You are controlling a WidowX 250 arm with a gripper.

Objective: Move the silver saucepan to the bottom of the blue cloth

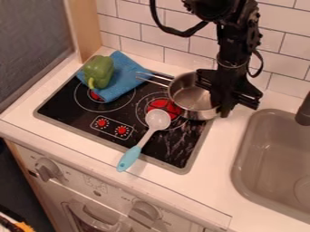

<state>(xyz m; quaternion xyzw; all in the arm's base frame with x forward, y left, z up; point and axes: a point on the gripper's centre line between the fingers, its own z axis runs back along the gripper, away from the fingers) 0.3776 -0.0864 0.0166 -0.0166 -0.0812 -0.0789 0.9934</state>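
Note:
The black gripper [219, 97] hangs at the right side of the silver saucepan [189, 99], overlapping its right rim and hiding part of it. The saucepan stands upright at the back right of the black stovetop, its wire handle pointing left toward the cloth. A blue cloth [128, 74] lies over the stovetop's back left corner, with a green pepper [99, 71] on its left part.
In front of the saucepan, a spoon with a pale bowl and a light blue handle [129, 158] lies across the stovetop [72, 106] and its front edge. A grey sink [241, 156] is at the right. Behind the counter rises a white tiled wall [176, 43].

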